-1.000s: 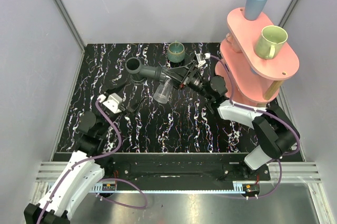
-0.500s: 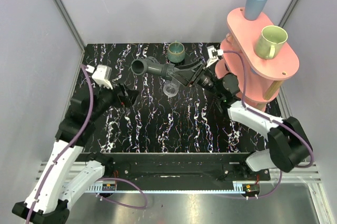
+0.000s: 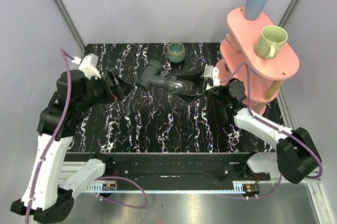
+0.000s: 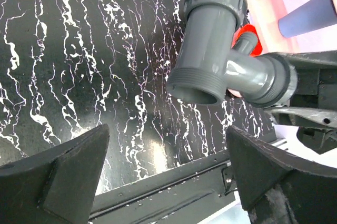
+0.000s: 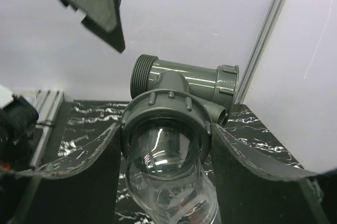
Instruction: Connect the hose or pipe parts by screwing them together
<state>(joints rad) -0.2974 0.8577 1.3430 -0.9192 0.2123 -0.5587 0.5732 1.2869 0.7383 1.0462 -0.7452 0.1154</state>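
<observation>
Seen from above, the grey elbow fitting (image 3: 154,79) hangs over the tabletop (image 3: 158,124), with the left fingers (image 3: 119,84) spread wide beside it. The right wrist view shows the right fingers (image 5: 79,182) pinching the clear connector (image 5: 168,166) seated in it.

Overhead and close wrist views share the fitting (image 3: 156,79)

Clear connector (image 5: 167,176) — lower end cut off in the right wrist view.
</observation>
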